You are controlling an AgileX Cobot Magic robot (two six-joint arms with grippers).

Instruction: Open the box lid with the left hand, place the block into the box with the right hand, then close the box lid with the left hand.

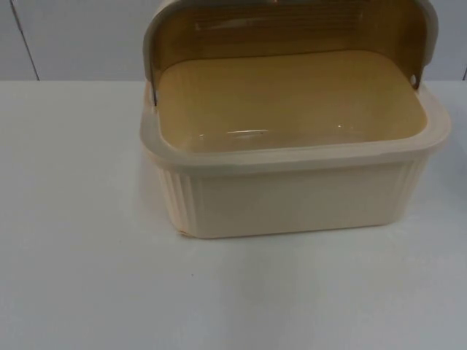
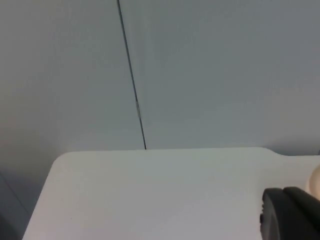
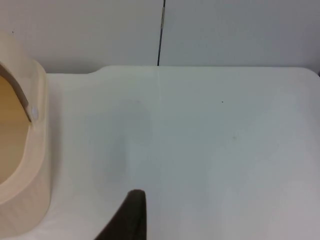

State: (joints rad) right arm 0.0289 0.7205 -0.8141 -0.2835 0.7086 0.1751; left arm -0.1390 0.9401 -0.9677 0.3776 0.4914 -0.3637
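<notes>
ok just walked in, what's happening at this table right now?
A cream box stands on the white table with its lid swung up and back, so it is open. The inside looks bare; no block can be seen in it or on the table. Nothing is being held. The left pincer's fingertip waits over the table beside the box, the right pincer's fingertip over the table on the box's other side. The grey wall stands behind.
</notes>
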